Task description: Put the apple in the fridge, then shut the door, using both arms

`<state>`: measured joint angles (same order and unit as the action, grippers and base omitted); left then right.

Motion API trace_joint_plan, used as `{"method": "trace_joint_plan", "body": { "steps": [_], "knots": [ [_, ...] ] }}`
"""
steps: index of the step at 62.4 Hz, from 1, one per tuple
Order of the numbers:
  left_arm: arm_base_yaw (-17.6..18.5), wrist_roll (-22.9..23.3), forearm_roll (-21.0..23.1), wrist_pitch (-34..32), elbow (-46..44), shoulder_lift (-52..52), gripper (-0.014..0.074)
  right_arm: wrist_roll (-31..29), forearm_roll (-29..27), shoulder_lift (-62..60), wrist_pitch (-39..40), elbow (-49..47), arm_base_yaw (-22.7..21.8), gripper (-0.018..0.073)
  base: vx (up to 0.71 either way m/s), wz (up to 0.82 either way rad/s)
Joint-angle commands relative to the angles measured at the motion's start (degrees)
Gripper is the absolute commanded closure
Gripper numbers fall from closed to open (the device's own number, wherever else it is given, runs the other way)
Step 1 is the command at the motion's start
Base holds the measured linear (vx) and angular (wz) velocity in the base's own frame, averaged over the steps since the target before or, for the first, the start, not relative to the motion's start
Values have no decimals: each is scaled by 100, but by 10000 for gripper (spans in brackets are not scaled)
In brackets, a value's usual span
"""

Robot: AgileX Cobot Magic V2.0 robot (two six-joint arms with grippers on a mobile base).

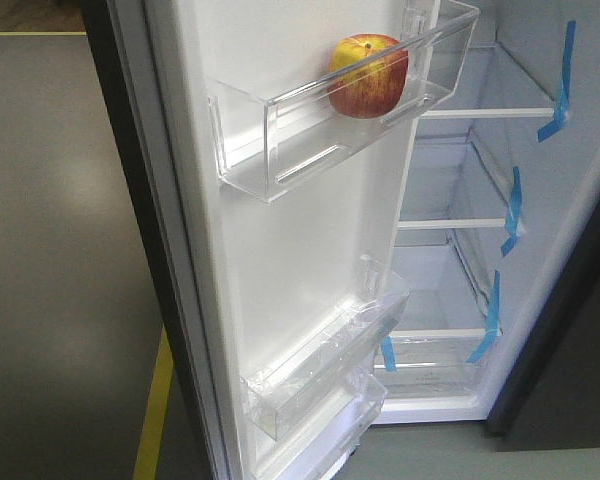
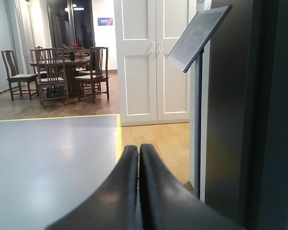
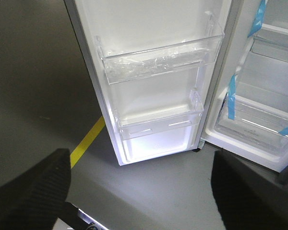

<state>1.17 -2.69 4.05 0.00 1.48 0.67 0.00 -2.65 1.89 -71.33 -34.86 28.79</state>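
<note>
My left gripper (image 2: 138,191) shows at the bottom middle of its wrist view, fingers pressed together on nothing. I see my right gripper (image 3: 141,158) spread wide (fingers cropped at the corners), facing the open door (image 3: 149,96). The apple (image 1: 368,75) sits in the door's upper bin (image 1: 270,150), outside both wrist views.

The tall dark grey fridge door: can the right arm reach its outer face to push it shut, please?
Probably not: the open right gripper faces the white lining of the tall dark grey door; its outer face is turned away.
</note>
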Motion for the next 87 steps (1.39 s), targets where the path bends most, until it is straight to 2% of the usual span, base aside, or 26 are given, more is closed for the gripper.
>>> {"method": "trace_joint_plan", "body": {
  "steps": [1, 10, 16, 23, 48, 64, 72, 87],
  "knots": [
    [-3, 18, 15, -420, 121, 84, 603, 0, -21, 107, 338, -126, -13, -13, 0, 0],
    [-3, 169, 75, -546, 66, 84, 603, 0, -21, 107, 338, -126, -13, -13, 0, 0],
    [-3, 269, 60, -184, -341, -1, 603, 0, -21, 107, 338, -126, -13, -13, 0, 0],
    [-3, 156, 55, 148, -966, -344, 603, 0, -20, 107, 293, -126, -13, -13, 0, 0],
    [-3, 156, -2, 1820, -3733, -2974, 603, 0, -20, 107, 293, -126, -13, -13, 0, 0],
    [-3, 156, -2, 2345, -5023, -4556, 603, 0, -20, 107, 293, -126, -13, -13, 0, 0],
    [-3, 156, 5, 2306, -5376, -5260, 603, 0, -20, 107, 293, -126, -13, -13, 0, 0],
    [-3, 156, 20, 1861, -5362, -6188, 603, 0, -20, 107, 298, -126, -13, -13, 0, 0]
  ]
}}
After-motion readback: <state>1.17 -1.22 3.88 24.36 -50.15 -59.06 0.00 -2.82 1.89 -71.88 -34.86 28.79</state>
